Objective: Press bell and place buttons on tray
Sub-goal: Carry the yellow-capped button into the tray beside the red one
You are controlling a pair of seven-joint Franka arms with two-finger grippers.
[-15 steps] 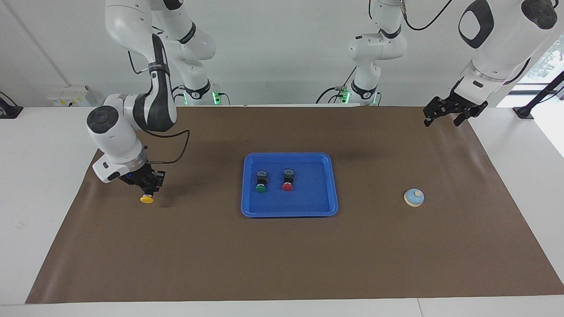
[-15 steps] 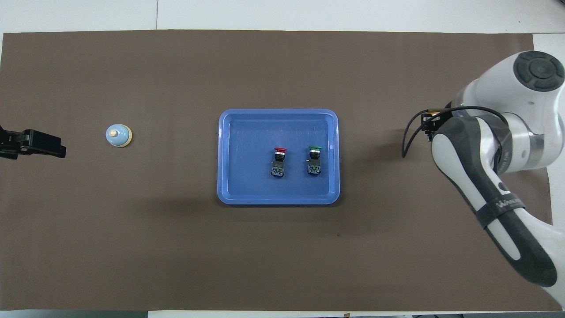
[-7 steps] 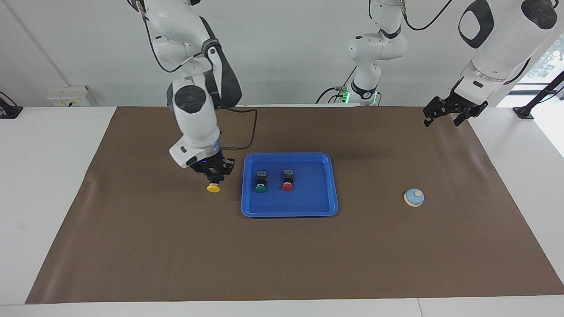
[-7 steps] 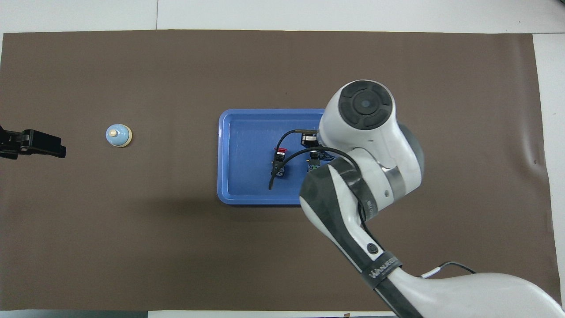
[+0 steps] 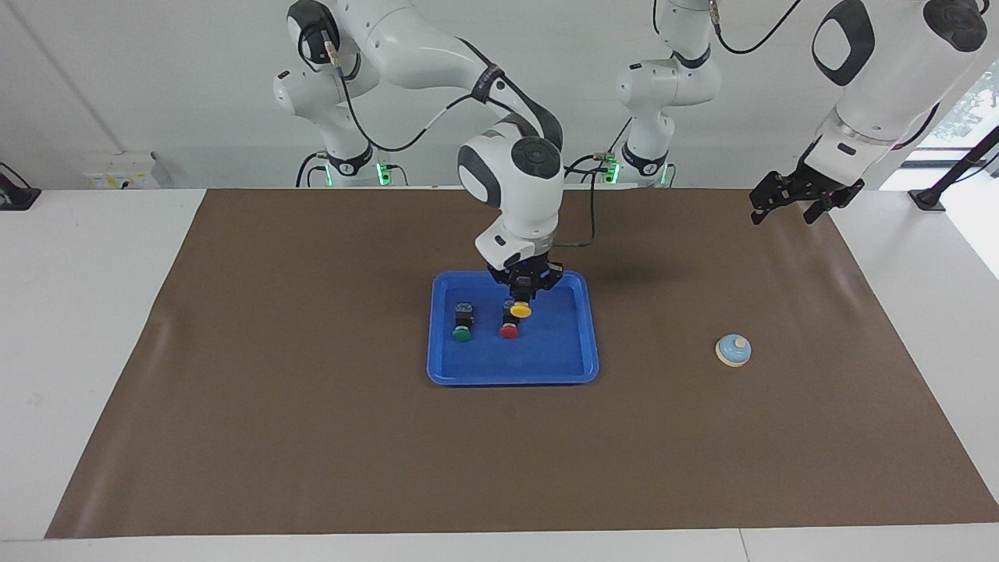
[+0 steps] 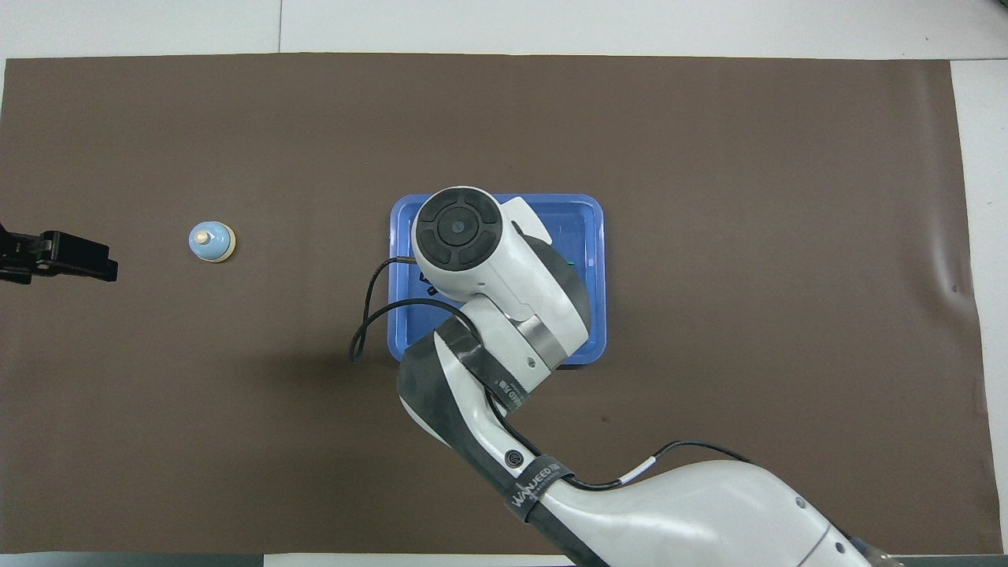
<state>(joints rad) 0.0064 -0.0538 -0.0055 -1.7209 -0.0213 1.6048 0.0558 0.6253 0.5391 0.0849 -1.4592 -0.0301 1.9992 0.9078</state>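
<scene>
The right arm reaches out from its base with the wrist bent downward, its right gripper (image 5: 520, 300) pointing straight down and its fingers clamped together on an item held below them. The left arm waits at its own end, raised, its left gripper (image 5: 790, 201) angled downward with fingers spread apart and nothing between them.

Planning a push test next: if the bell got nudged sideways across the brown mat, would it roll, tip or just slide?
The bell would probably slide, not roll: it sits flat on a broad cream base rim. Tipping looks unlikely, since the dome is low and widest at the bottom. A push on the rounded top might glance off, so contact at the rim seems safer.
</scene>
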